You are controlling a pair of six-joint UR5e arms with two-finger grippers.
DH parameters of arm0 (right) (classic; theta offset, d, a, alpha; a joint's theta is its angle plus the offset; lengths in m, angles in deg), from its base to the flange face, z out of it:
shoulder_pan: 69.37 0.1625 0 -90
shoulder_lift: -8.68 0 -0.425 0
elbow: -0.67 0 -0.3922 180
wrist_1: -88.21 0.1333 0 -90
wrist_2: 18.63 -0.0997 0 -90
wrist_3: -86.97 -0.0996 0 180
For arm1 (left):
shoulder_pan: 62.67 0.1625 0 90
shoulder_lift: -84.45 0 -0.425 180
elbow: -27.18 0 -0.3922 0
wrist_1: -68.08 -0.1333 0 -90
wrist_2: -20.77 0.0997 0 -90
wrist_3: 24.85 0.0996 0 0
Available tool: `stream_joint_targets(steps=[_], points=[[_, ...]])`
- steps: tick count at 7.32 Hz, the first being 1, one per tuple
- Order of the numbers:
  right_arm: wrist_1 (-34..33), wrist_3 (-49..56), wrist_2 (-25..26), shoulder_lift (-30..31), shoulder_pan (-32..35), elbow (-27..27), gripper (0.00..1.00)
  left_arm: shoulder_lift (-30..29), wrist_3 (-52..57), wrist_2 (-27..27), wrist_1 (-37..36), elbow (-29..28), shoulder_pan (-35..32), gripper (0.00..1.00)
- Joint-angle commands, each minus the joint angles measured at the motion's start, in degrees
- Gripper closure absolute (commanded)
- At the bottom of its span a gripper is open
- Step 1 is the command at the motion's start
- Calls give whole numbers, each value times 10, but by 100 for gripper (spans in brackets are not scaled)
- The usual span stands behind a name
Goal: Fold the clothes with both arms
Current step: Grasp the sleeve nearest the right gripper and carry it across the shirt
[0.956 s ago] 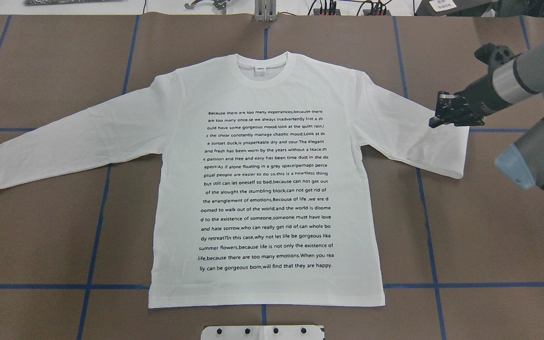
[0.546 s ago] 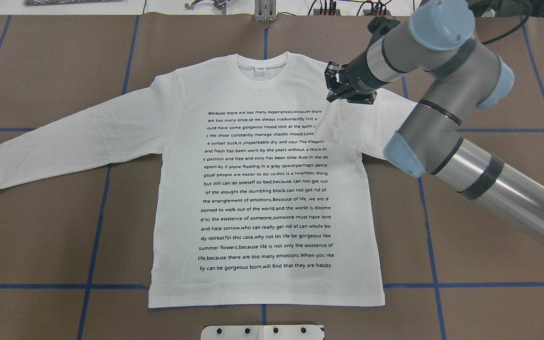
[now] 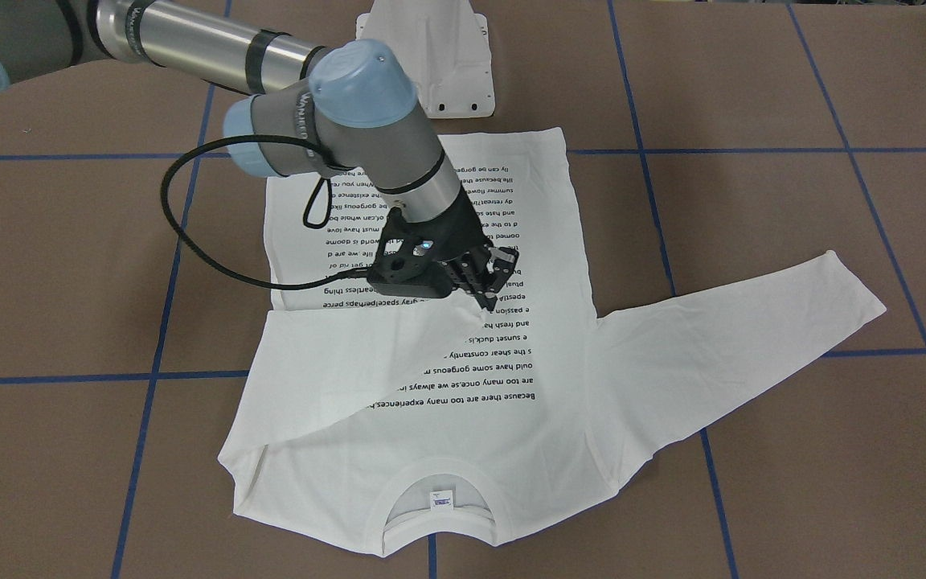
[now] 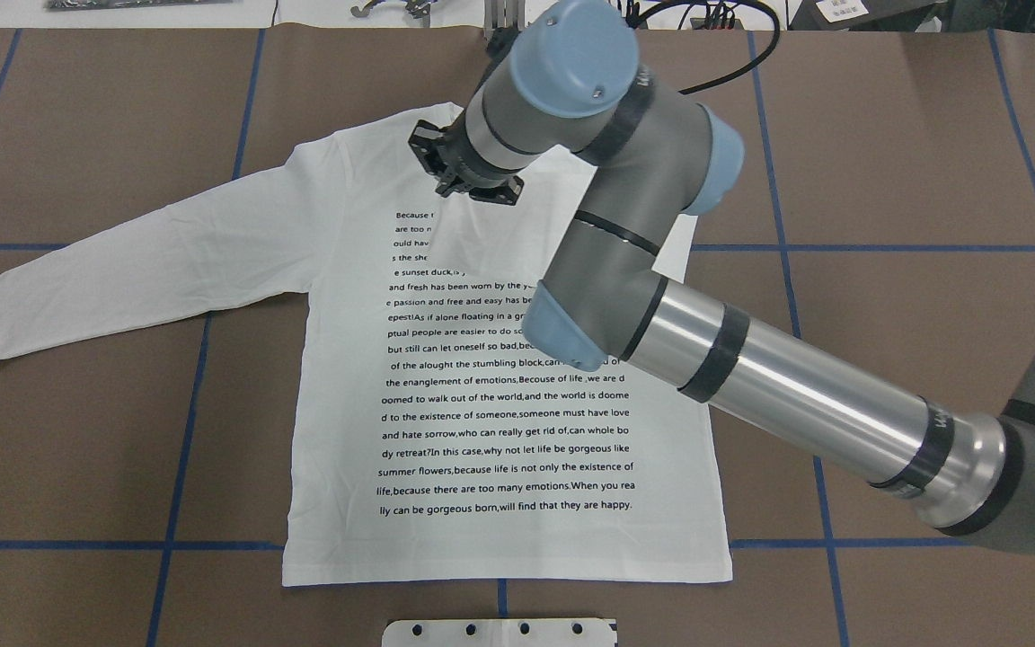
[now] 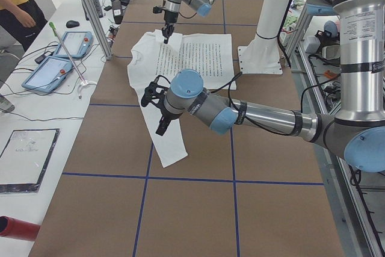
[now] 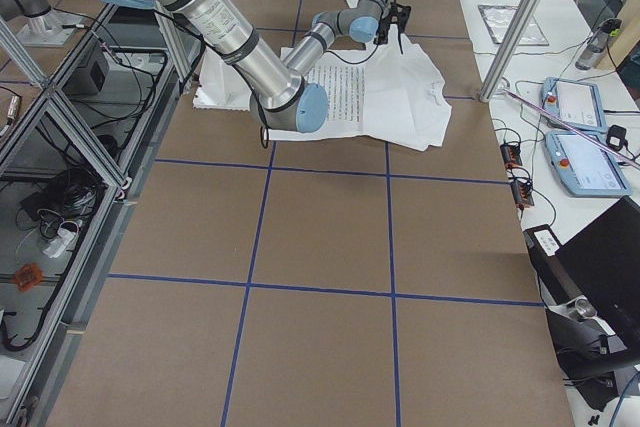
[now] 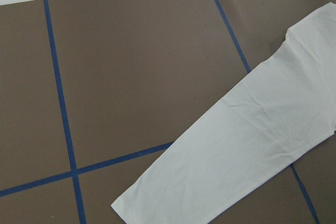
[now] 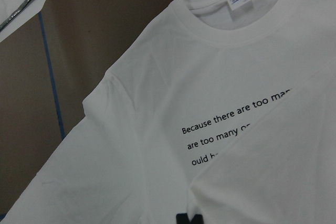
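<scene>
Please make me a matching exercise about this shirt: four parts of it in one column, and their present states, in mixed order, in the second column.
Column one
1. sleeve on the robot's right
2. sleeve on the robot's left
3. label
4. printed text

Column two
A. flat and straight on the table
B. partly hidden under cloth
C. inside the collar
D. held by the right end effector, folded inward

Pairs: 1-D, 2-A, 3-C, 4-B

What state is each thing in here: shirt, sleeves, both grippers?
shirt, print side up, body lying flat.
right-side sleeve, folded across the chest, over part of the print.
left-side sleeve, spread flat.
right gripper, shut on the right-side sleeve.
left gripper, over the left-side sleeve, open.
</scene>
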Motion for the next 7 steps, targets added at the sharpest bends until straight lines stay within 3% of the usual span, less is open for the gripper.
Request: stream_joint_targets(steps=[1, 3, 7], points=[[16, 4, 37, -32, -54, 32, 100, 1, -1, 0, 0, 3, 0, 0], [20, 5, 46, -36, -68, 34, 100, 1, -1, 0, 0, 3, 0, 0], [78, 5, 78, -71, -68, 116, 100, 1, -1, 0, 0, 3, 0, 0]])
